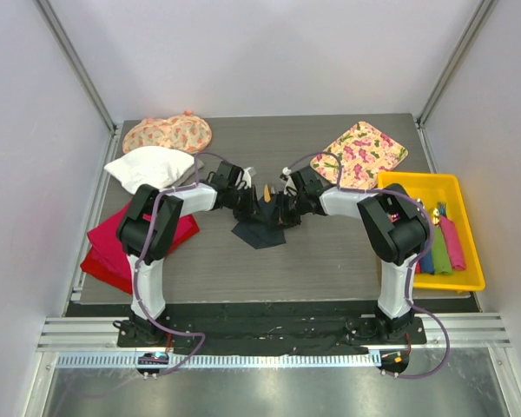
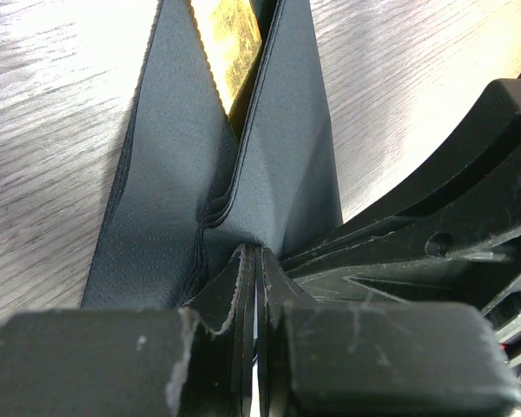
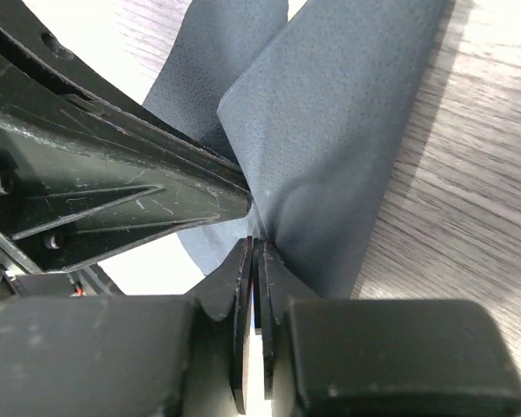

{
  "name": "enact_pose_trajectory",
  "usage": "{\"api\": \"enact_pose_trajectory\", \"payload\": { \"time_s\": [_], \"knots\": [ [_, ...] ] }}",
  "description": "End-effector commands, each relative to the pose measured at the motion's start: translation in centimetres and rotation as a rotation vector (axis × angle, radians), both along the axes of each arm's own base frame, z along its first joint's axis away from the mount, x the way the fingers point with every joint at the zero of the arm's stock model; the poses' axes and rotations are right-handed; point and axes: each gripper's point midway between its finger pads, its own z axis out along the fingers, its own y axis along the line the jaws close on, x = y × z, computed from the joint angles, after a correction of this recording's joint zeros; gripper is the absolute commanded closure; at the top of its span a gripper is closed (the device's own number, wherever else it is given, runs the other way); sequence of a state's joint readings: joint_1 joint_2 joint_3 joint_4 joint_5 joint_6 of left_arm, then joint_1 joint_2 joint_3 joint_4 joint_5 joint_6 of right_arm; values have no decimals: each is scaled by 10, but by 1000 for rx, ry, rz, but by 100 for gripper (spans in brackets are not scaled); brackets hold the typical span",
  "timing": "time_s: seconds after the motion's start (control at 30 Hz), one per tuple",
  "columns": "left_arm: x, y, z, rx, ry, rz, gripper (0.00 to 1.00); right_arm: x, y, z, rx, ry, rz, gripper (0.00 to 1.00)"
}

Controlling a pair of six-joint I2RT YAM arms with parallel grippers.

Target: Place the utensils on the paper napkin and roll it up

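The dark paper napkin [image 1: 260, 233] lies mid-table, its far part pulled up into a fold between both grippers. My left gripper [image 1: 248, 207] is shut on one pinched edge of the napkin [image 2: 182, 174], jaws pressed together [image 2: 259, 254]. From the right, my right gripper [image 1: 283, 207] is shut on the napkin [image 3: 330, 130] as well, its tips meeting at the fold [image 3: 257, 245]. A tan-orange utensil [image 2: 230, 39] lies inside the fold, and its tip pokes out between the grippers [image 1: 267, 191]. Other utensils are in the yellow tray.
A red cloth [image 1: 113, 243] and a white bundle [image 1: 152, 167] lie at the left. Floral cloths sit at the back left [image 1: 167, 133] and back right [image 1: 358, 152]. A yellow tray [image 1: 464, 282] at the right holds coloured rolls [image 1: 443, 245].
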State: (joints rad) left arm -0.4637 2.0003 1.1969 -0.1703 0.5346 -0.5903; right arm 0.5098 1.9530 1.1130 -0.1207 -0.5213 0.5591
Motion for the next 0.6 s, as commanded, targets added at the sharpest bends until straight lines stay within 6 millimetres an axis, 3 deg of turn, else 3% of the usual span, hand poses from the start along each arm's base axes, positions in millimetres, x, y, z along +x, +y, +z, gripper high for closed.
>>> {"api": "enact_pose_trajectory", "payload": {
  "time_s": [0.0, 0.13, 0.33, 0.47, 0.57],
  "knots": [
    [-1, 13, -17, 80, 16, 14, 96, 3, -21, -26, -158, -14, -18, 89],
    [4, 11, -4, 29, -10, 36, 94, 3, -27, -32, -199, -6, -42, 89],
    [15, 2, 45, -120, -103, 60, 90, -9, -24, -43, -180, 71, -53, 90],
    [22, -5, 55, -176, -119, 83, 89, -12, -19, -43, -139, 97, -55, 90],
    [26, -9, 51, -196, -102, 101, 89, -11, -16, -40, -124, 93, -52, 91]
  ]
}}
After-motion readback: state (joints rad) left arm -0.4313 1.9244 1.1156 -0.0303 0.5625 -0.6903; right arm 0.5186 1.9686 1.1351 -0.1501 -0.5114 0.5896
